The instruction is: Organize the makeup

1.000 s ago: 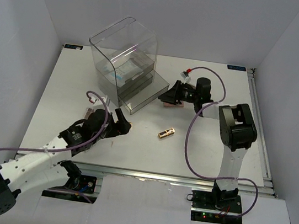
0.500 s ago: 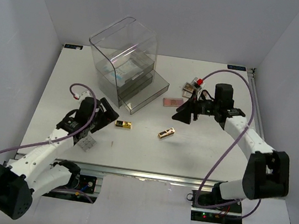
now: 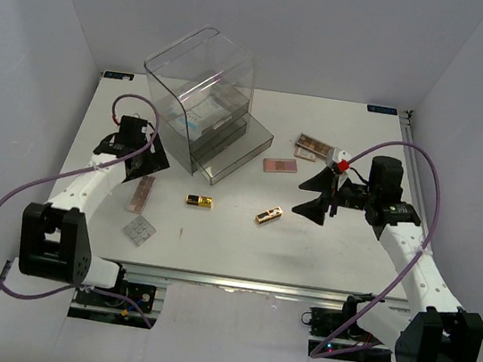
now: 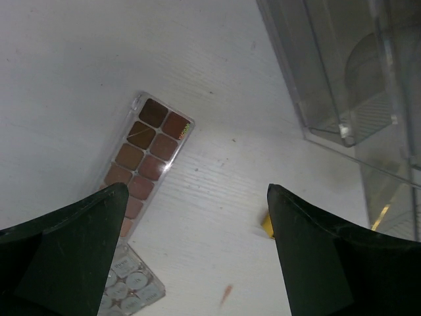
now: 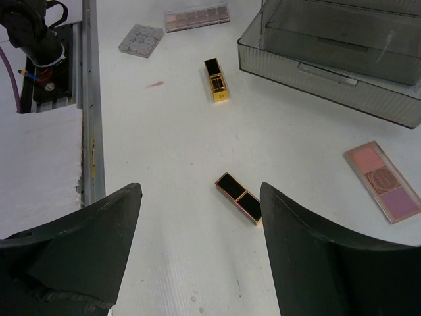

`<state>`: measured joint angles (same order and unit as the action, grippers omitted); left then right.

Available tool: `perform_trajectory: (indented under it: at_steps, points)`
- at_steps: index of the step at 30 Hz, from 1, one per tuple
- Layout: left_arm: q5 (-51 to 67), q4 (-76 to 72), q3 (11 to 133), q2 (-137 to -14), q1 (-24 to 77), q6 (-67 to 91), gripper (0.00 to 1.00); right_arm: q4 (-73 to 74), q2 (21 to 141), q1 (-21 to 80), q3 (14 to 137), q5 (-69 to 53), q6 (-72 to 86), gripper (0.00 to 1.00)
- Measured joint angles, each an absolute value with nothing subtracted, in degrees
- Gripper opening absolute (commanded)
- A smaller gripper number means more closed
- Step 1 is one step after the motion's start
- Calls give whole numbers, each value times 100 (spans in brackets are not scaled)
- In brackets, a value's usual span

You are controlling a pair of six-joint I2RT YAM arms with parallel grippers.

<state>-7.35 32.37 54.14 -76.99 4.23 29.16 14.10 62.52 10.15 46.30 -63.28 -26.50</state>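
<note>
The left tool (image 4: 197, 191) and right tool (image 5: 200, 187) are both released and empty. On the worktop (image 3: 233, 243), a brown palette (image 4: 148, 155) lies near the left edge and a gold-black case (image 5: 239, 194) lies near the middle, beneath the right tool. The next pick probably needs one tool to lower over a piece and close.

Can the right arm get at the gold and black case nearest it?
Probably yes: the right gripper is open and close to the gold-black case, which lies alone on bare table with nothing over it.

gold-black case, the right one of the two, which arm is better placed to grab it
Right. The right gripper hangs open beside the gold-black case, framed between its fingers in the wrist view. The left gripper sits far off, by the brown palette.
</note>
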Motion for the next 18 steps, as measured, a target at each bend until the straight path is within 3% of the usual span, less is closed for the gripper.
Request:
perform_trajectory:
  at_steps: [5, 18]
  points:
    - [-763, 3286, 5342, -8316, 420, 1767, 98, 1404, 6080, 804, 4562, -6493, -2676, 79]
    - [-805, 2827, 4563, -8077, 395, -298, 97, 1395, 5966, 732, 4510, -6619, -2654, 79]
